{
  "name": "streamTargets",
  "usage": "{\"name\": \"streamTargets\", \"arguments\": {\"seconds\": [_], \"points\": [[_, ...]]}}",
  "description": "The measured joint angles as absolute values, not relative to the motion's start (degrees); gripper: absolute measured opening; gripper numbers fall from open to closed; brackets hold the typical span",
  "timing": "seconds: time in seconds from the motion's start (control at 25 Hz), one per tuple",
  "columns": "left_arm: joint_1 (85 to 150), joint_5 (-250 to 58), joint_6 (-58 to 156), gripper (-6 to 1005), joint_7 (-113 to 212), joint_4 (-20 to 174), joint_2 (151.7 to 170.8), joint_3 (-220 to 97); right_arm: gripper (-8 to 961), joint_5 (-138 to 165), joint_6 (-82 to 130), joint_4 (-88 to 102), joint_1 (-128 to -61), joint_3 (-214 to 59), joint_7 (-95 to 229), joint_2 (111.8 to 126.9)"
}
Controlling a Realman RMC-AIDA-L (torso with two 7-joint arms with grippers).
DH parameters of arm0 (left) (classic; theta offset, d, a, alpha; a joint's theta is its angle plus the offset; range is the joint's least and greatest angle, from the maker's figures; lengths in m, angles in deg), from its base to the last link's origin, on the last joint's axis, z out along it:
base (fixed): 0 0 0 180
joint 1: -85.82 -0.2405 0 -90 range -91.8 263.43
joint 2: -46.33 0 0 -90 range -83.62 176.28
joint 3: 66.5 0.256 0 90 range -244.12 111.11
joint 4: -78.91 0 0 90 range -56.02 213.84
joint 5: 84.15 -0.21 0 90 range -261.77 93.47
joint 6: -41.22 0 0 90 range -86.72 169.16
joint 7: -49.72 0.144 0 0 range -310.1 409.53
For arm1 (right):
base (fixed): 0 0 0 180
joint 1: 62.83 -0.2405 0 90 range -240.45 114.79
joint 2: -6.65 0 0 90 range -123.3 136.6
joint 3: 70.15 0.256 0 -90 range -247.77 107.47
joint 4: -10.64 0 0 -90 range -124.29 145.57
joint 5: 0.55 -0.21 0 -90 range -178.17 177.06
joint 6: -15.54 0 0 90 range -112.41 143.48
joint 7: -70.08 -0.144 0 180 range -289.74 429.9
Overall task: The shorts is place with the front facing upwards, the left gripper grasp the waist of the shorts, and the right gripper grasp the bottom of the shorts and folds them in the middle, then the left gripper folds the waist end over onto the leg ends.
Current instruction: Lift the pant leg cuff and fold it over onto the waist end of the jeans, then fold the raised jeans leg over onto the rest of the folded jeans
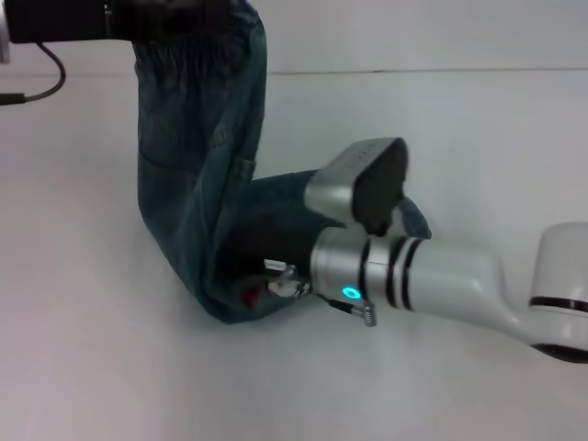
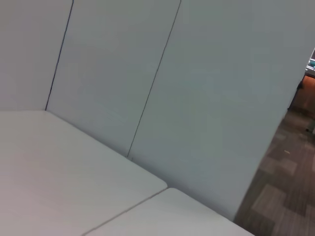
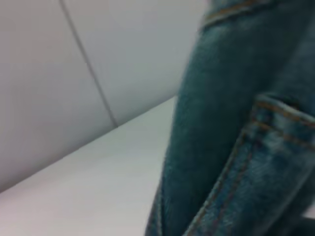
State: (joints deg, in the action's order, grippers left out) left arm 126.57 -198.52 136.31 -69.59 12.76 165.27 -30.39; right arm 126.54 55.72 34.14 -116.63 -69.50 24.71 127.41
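Observation:
The blue-green denim shorts (image 1: 197, 175) hang lifted above the table. Their gathered waist (image 1: 188, 60) is at the top left of the head view, where my left gripper (image 1: 165, 14) on its black arm is shut on it. The fabric drops to a bend on the table (image 1: 220, 308) and runs right under my right arm. My right gripper (image 1: 266, 271), on the silver-white arm with the cyan ring, is low at the bend, shut on the bottom of the shorts beside a red bit of print (image 1: 250, 294). The right half of the right wrist view is filled by denim and a stitched pocket (image 3: 275, 147).
The white table (image 1: 101, 367) spreads around the shorts. A black cable (image 1: 46, 83) loops at the far left. A grey wall panel (image 2: 197, 98) stands behind the table, and the left wrist view shows the table's edge (image 2: 216, 214) and the floor beyond.

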Motion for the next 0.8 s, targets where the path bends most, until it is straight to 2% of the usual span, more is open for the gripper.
{"name": "streamTargets", "arguments": {"seconds": [0.28, 0.44, 0.8], "points": [[125.9, -198.5, 136.2, 67, -67.3, 16.1, 165.9, -30.4, 10, 128.1, 69.9, 22.8, -105.8, -66.2, 21.2, 126.83], [126.5, -198.5, 135.6, 73, -64.3, 19.0, 167.29, -29.9, 10, 128.2, 81.1, 15.8, -100.6, -58.6, 21.1, 126.46], [128.5, -198.3, 123.7, 86, -60.1, 26.2, 170.3, -15.2, 9, 126.4, 94.4, 6.5, -97.4, -43.8, 16.4, 126.1]]}}
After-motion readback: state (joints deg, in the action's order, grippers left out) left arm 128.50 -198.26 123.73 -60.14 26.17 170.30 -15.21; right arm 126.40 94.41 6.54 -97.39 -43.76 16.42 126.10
